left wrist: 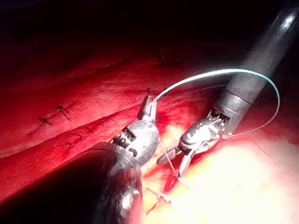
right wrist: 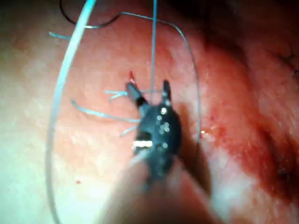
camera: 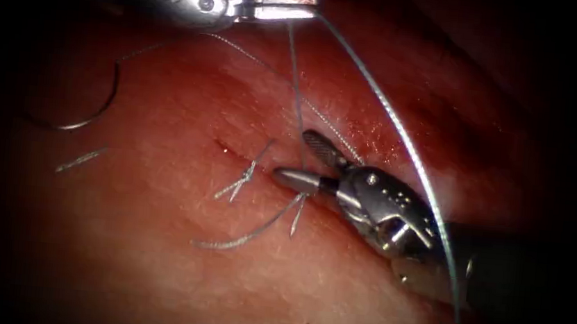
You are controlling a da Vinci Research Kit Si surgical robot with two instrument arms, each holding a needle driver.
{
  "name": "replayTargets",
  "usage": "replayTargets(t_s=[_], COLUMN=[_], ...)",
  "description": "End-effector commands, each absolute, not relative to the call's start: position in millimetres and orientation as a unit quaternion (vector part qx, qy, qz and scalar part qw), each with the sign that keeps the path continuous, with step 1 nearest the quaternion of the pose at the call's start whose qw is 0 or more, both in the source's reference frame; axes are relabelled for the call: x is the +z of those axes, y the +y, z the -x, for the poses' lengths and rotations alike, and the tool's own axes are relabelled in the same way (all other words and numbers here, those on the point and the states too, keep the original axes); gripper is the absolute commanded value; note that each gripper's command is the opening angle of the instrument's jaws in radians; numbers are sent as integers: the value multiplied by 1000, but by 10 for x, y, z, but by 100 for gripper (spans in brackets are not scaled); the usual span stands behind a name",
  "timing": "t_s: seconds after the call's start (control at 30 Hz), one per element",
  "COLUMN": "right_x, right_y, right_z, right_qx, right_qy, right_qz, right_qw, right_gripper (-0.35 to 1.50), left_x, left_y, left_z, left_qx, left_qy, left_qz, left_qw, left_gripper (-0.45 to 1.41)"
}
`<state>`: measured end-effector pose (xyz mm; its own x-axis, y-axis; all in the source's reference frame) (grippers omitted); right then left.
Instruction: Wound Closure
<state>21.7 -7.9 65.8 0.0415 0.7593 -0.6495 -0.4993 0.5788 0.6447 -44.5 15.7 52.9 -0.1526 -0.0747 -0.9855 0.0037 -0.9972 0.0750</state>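
right tool spread over the cut, left tool gripping thread, needle lying free on the tissue.

nearest, the right tool (camera: pixel 306 160) holds its jaws parted and grasps nothing, straddling a taut strand at the cut (camera: pixel 233 152), beside the knotted stitch (camera: pixel 242 179) and a loose thread tail (camera: pixel 247 233) at 6 o'clock of it. farther off, at 12 o'clock, the left tool (camera: pixel 295 7) is clenched on the thread (camera: pixel 402 140), which arcs down past the right tool. the curved needle (camera: pixel 95 107) rests on the tissue (camera: pixel 155 255) well left of the cut, at 9 o'clock, not in the tissue.
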Motion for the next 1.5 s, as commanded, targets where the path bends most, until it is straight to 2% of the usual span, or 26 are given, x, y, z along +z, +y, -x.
replayTargets(t_s=[0.03,0.53,1.3,1.43,1.47,1.5], right_x=[666,679,681,682,682,681], right_y=[-82,-81,-69,-70,-71,-71], right_z=[-229,-251,-260,-263,-264,-264], right_qx=[440,420,412,410,408,408], right_qy=[534,527,529,529,530,531], right_qz=[-124,-112,-100,-97,-96,-96], right_qw=[712,730,735,736,737,737], right_gripper=[138,135,116,96,83,32], left_x=[531,514,510,508,508,507], left_y=[156,148,142,141,140,139], left_z=[453,463,470,471,472,472], left_qx=[-758,-757,-755,-755,-754,-754], left_qy=[-26,-26,-23,-23,-22,-22], left_qz=[-651,-653,-654,-655,-656,-656], left_qw=[23,27,31,31,32,32], left_gripper=[-45,-45,-45,-45,-45,-45])
